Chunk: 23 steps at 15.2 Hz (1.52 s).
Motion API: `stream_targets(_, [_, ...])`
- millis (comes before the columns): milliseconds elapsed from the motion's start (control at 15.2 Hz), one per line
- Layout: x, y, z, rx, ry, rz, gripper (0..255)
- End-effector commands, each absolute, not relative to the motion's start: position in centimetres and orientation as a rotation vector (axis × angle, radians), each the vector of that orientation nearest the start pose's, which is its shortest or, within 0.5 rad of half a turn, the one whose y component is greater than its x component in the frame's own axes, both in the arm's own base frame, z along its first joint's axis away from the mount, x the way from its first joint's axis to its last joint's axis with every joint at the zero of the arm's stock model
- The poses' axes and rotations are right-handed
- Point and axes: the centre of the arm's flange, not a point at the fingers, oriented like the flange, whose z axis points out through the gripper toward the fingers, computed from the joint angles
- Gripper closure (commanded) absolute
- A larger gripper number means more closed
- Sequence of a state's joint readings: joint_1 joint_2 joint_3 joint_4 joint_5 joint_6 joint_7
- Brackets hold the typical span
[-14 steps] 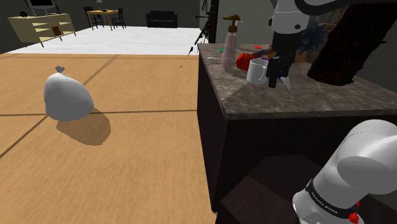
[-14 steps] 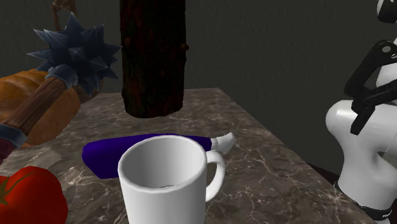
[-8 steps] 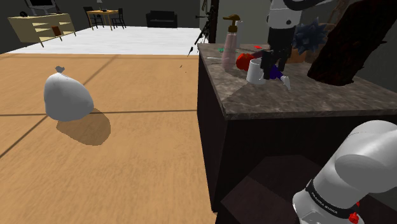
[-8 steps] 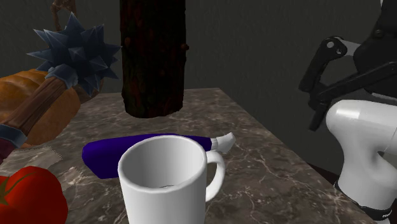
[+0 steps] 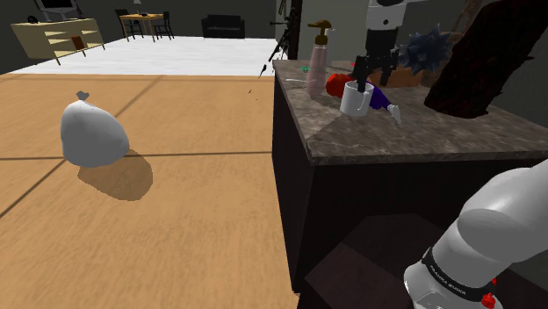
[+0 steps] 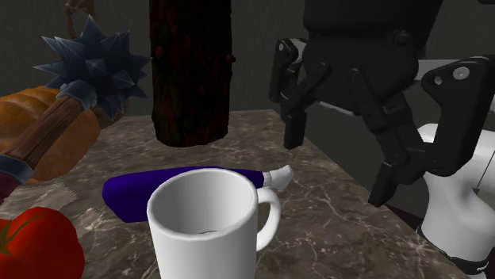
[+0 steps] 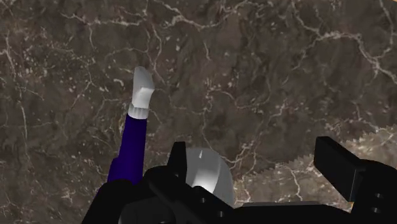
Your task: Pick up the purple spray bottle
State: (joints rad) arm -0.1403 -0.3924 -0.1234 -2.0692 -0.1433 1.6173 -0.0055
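The purple spray bottle point(image 6: 182, 189) lies on its side on the dark marble counter point(image 6: 333, 230), its white nozzle point(image 6: 278, 175) pointing to the second exterior view's right. It lies just behind a white mug point(image 6: 210, 226). My black gripper point(image 6: 341, 158) hangs open above the counter, beside the nozzle end, touching nothing. In the wrist view the bottle point(image 7: 132, 149) lies beside the mug point(image 7: 207, 170), off to one side of the open gripper point(image 7: 261, 168). In the shoulder view the gripper point(image 5: 367, 75) is above the mug point(image 5: 356, 99) and the bottle point(image 5: 380, 101).
A pink pump bottle point(image 5: 317, 61) and a red tomato point(image 6: 36, 246) stand near the mug. A spiked mace point(image 6: 95, 67), a loaf of bread and a dark log point(image 6: 190, 71) crowd the counter's back. A white bag point(image 5: 92, 132) sits on the wooden floor.
The gripper has moved across the counter to above the mug and bottle, entering the second exterior view from the right. Bottle and mug have not moved.
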Motion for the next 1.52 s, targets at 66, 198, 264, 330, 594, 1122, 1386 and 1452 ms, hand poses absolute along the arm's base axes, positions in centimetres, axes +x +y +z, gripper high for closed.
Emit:
stream_targets(66, [43.0,-16.7,58.8,-3.175,0.498,0.115,0])
stream_targets(198, [44.1,-19.2,58.9,-3.153,0.574,0.112,0])
stream_targets(264, [44.7,-20.5,59.0,-3.142,0.612,0.110,0])
stream_targets(330, [45.2,-21.8,59.1,-3.130,0.650,0.108,0])
stream_targets(594, [46.9,-27.1,59.4,-3.077,0.798,0.102,0])
stream_targets(1122, [47.3,-29.0,56.3,-3.057,0.849,0.100,0])
stream_targets(1386, [47.3,-28.9,55.5,-3.057,0.849,0.100,255])
stream_targets(1452, [47.3,-28.9,55.5,-3.057,0.849,0.100,255])
